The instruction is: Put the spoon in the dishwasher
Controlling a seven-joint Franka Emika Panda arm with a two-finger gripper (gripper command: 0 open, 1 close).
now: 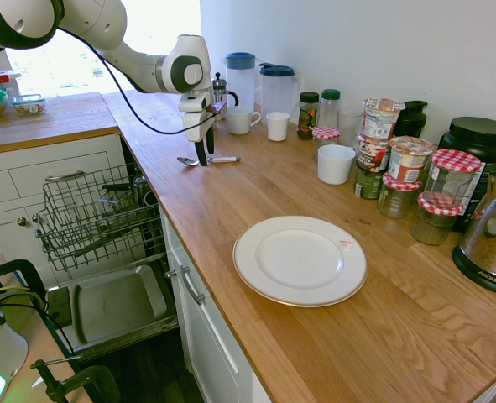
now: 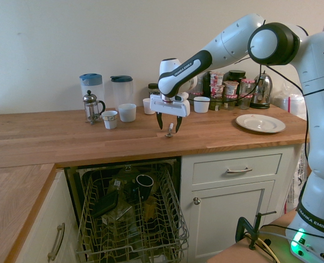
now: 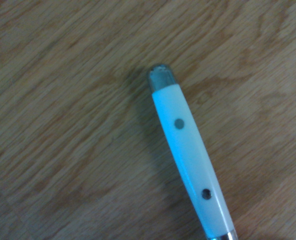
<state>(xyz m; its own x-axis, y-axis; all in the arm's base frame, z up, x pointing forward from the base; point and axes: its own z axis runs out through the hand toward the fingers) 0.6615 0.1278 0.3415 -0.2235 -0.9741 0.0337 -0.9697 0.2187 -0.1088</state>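
One spoon (image 1: pixel 207 159) lay flat on the wooden counter (image 1: pixel 256 193), close to the front edge above the dishwasher (image 1: pixel 105 243) and towards the far end where the jugs stood. Its metal bowl pointed towards that front edge, and its pale handle with two dark rivets (image 3: pixel 188 155) ran back across the wood. The gripper (image 2: pixel 169 126) pointed straight down over the spoon with its fingers spread apart on either side, gripping nothing; whether the fingertips touched the counter could not be told. Below the counter edge the dishwasher stood open, its drop-down door lowered and its dark wire rack (image 2: pixel 131 219) pulled out, with a dark cup (image 2: pixel 145 185) and other dishes in it. Behind the spoon, near the wall, stood a French press (image 2: pixel 92 107), two white mugs (image 2: pixel 118 116) and two blue-lidded jugs (image 2: pixel 106 89). Further along the back edge was a cluster of jars and tubs (image 1: pixel 399 168). A white plate (image 1: pixel 300 260) sat well apart from the spoon, nearer the counter's other end, beside a kettle (image 1: pixel 493 235).
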